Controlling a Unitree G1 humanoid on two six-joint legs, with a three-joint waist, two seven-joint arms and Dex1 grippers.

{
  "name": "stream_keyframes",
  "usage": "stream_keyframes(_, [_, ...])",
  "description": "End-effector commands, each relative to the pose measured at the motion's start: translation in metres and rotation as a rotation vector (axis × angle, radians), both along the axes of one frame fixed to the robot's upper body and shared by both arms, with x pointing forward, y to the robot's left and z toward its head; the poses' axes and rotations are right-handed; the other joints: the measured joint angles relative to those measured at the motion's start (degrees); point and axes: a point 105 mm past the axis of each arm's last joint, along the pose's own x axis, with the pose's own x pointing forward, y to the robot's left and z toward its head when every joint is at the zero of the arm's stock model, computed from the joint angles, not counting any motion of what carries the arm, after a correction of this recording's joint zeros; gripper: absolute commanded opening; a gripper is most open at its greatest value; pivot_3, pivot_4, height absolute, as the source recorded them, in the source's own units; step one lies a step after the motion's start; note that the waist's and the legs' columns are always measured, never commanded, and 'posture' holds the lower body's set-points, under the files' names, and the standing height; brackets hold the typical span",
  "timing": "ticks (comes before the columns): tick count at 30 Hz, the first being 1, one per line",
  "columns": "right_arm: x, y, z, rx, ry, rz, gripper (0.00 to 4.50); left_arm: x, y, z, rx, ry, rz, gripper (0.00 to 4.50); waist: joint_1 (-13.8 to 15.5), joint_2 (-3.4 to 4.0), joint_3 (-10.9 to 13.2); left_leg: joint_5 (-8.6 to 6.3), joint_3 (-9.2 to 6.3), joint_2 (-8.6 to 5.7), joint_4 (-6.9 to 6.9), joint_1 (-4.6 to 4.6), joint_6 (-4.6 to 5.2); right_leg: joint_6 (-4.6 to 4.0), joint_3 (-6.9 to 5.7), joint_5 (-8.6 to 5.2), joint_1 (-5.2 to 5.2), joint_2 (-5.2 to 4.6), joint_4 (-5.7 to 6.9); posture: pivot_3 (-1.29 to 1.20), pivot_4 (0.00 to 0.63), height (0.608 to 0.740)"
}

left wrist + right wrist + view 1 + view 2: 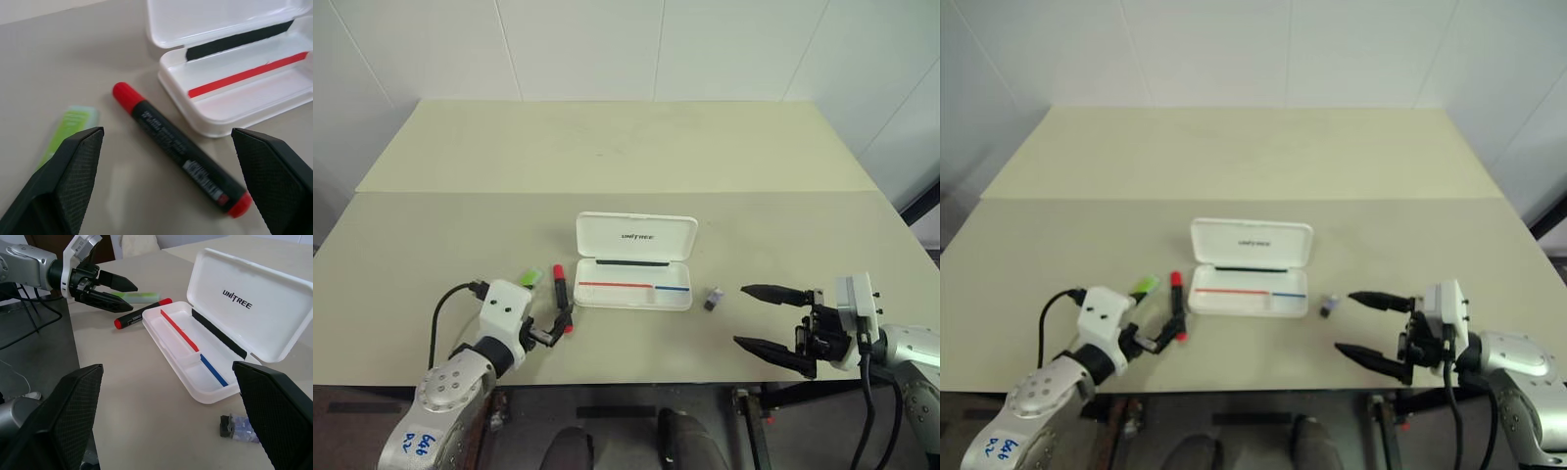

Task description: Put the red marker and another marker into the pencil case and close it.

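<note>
Left claw (558, 321) spread over the red marker (182, 152), which looks light, rigid, slick; best pinched mid-barrel. Right claw (756, 315) spread, empty.

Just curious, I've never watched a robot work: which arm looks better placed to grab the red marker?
Probably the left. Its left gripper hangs open right at the red marker, while the right gripper waits beyond the open pencil case.
</note>
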Motion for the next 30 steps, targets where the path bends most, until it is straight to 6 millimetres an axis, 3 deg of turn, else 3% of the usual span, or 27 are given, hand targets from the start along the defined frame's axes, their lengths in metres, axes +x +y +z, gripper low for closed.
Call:
stream_keyframes(1, [-0.002,-0.001,0.003,0.004,-0.029,0.004,4.5,-0.001,-0.006,0.007,-0.021,-0.045,-0.024,4.45,0.0,0.0,0.0,0.0,0.0,0.0,0.0,0.0,0.0,0.0,0.0,0.0,0.0,0.0,0.0,0.0,0.15,0.74])
stream_keyframes(20, [0.002,0.005,0.004,0.0,-0.031,-0.009,4.5,-0.002,0.007,-0.023,0.045,0.13,0.098,4.45,-0.1,0.0,0.0,0.0,0.02,0.0,0.01,0.0,0.0,-0.03,0.01,0.02,0.01,0.0,0.0,0.0,0.15,0.74])
stream_keyframes(30, [0.004,0.009,0.006,-0.001,-0.029,-0.019,4.5,0.005,0.015,-0.028,0.107,0.177,0.134,4.45,-0.08,0.0,0.0,0.01,0.0,-0.01,0.01,0.0,0.0,-0.08,0.02,0.05,0.01,0.02,0.0,0.0,0.15,0.74])
